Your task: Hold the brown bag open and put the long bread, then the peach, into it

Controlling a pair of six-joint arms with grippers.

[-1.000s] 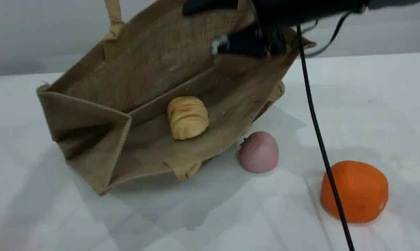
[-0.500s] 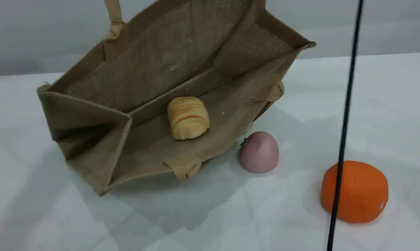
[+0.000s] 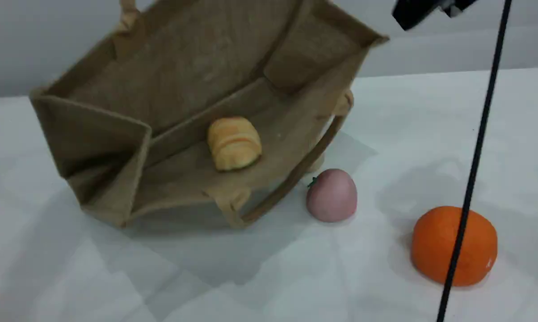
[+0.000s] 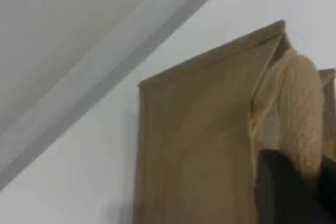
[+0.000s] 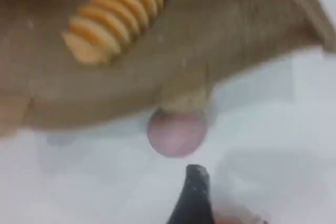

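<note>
The brown bag [image 3: 193, 76] hangs tilted with its mouth toward the scene camera, its lower edge near the table. The long bread [image 3: 233, 143] lies inside on the lower wall and also shows in the right wrist view [image 5: 118, 14]. My left gripper [image 4: 307, 192] is shut on the bag's rolled upper handle [image 4: 302, 114]; in the scene view it is out of frame. The peach [image 3: 331, 195] rests on the table just right of the bag's mouth. My right gripper [image 5: 195, 182] hovers open and empty above the peach [image 5: 176, 132]; a dark part of that arm [image 3: 423, 11] shows at the top right.
A bright orange ball [image 3: 454, 245] sits at the front right. A black cable [image 3: 474, 156] hangs down in front of it. The bag's lower handle [image 3: 296, 174] droops toward the table beside the peach. The white table [image 3: 117, 277] spreads out in front.
The right arm has pulled out of the bag's mouth to the upper right, and its cable has swung right. The bag has shifted up and left, and its lower handle now hangs free.
</note>
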